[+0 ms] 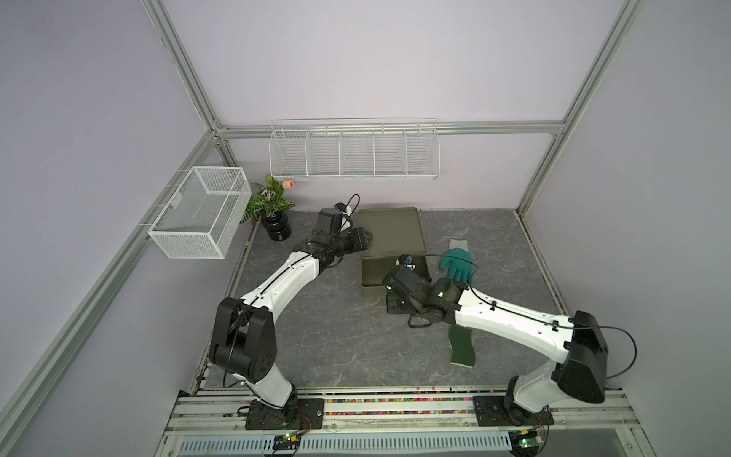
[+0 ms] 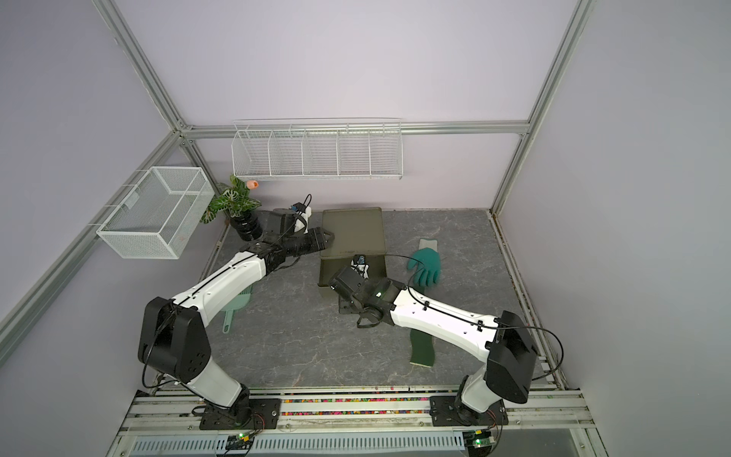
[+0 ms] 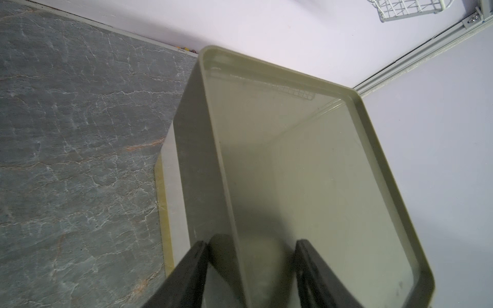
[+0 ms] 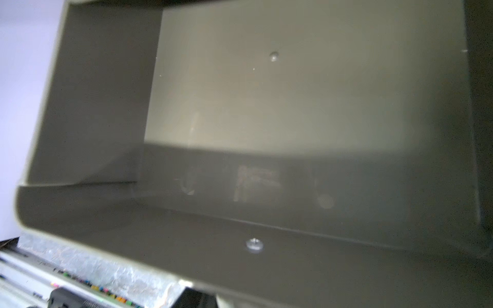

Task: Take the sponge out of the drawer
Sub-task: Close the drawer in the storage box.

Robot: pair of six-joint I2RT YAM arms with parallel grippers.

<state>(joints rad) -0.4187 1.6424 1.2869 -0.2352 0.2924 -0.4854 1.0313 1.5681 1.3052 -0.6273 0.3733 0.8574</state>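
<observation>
Marbled tabletop (image 1: pixel 336 336), olive drawer (image 4: pixel 93 106), blurred whitish mark (image 4: pixel 257 182)

Both arms, the left arm (image 1: pixel 285 277) in the left half of the frame and the right arm (image 1: pixel 510 320) in the right half, have white curved links and big black joint housings (image 1: pixel 245 344). A thin black cable (image 1: pixel 635 348) runs along each arm. The black base plates (image 1: pixel 312 412) carry screws. A green light (image 1: pixel 440 294) shines on the right wrist. The left gripper (image 3: pixel 250 241) has flat black fingers (image 3: pixel 186 269).

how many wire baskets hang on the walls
2: a mesh basket on the left wall, and a long divided basket on the back wall. None looks hidden.
</observation>
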